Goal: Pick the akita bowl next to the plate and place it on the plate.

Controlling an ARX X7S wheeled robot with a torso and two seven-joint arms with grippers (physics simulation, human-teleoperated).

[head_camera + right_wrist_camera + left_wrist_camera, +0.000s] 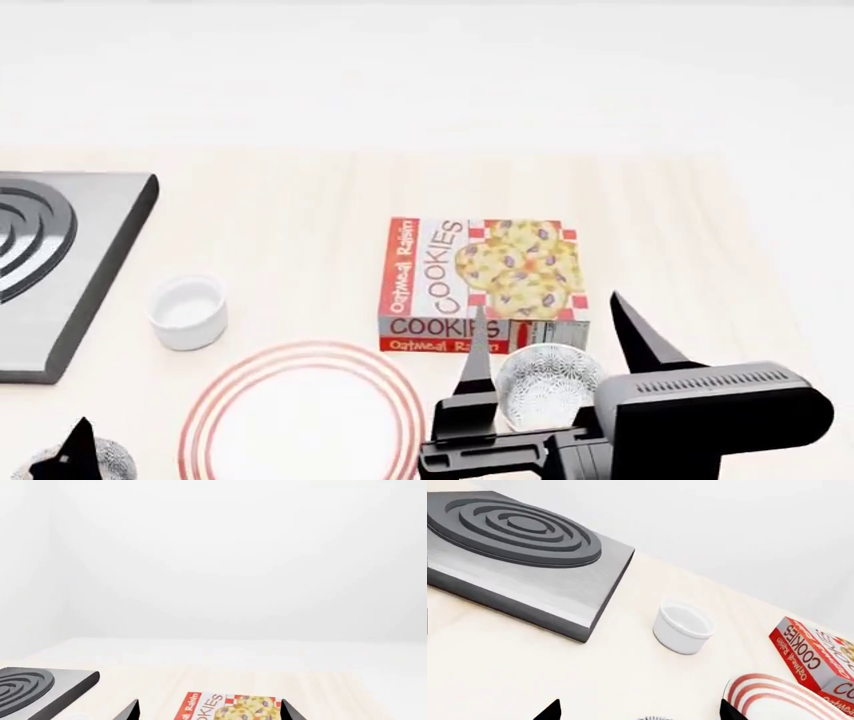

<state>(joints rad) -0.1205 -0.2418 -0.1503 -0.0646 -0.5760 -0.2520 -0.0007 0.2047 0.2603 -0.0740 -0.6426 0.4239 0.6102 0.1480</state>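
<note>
Head view, left to right. At the far left edge of the counter [294,200] we see the grey hotplate [54,270] with its concentric ring burner. At the lower left corner, a second speckled bowl [114,462] sits partly cut off by the frame edge, with 1 dark fingertip of the left pincer [639,709] in front of it. In the left wrist view, the 2 fingertips of this pincer stand well apart, and a sliver of speckled rim shows between them; we cannot tell whether they touch it.

Right of the hotplate stands the plain white cup [187,311], apart from all other items. Below and right of the cup lies the plate [300,420], white with red rings, with nothing on it.

Behind the plate lies the cookie box [485,284], flat on the counter. The akita bowl [547,385] stands upright just in front of the box and just beside the plate's right rim, on the counter.

The right pincer [561,345] hovers over the akita bowl. Its 2 fingers are spread wide, 1 on each side of the bowl, and are not clamped on it.
</note>
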